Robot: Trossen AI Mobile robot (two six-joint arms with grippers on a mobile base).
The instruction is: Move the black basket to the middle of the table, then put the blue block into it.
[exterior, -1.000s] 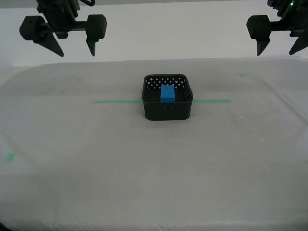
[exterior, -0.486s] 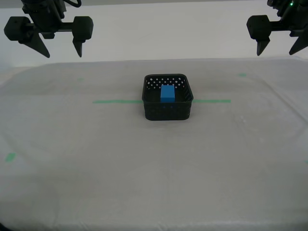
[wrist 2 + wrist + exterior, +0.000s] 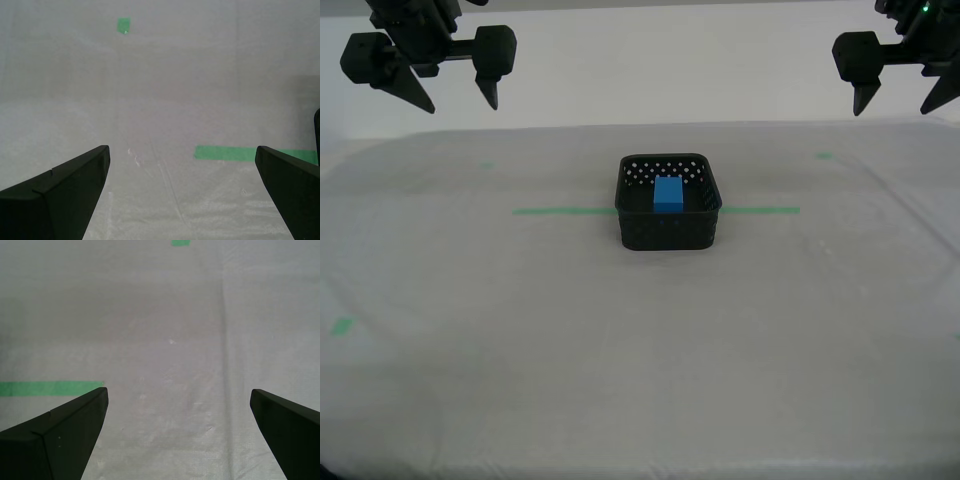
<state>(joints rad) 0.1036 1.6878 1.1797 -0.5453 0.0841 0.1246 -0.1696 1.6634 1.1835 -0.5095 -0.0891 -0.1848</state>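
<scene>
Watching the basket [image 3: 669, 232] sitting near the middle of the table [image 3: 520, 330], straddling the gap in the thin green tape line [image 3: 565, 211]. Noting it as small, black and rectangular, with rounded corners and rows of round holes showing pale along its far wall. Seeing the block [image 3: 668, 194] resting inside it clear of that far wall, bright blue, plain-faced and much smaller than the basket.

Holding my first gripper [image 3: 895, 110] high over the far edge at the exterior view's right, jaws spread wide and gripping nothing, looking down on bare sheeting and one end of the tape line. Holding my second gripper [image 3: 458, 105] likewise high at the exterior view's left, jaws apart and empty. Glimpsing a dark sliver [image 3: 317, 127] at the edge of the second wrist view, possibly the basket, but too cropped for telling.
</scene>
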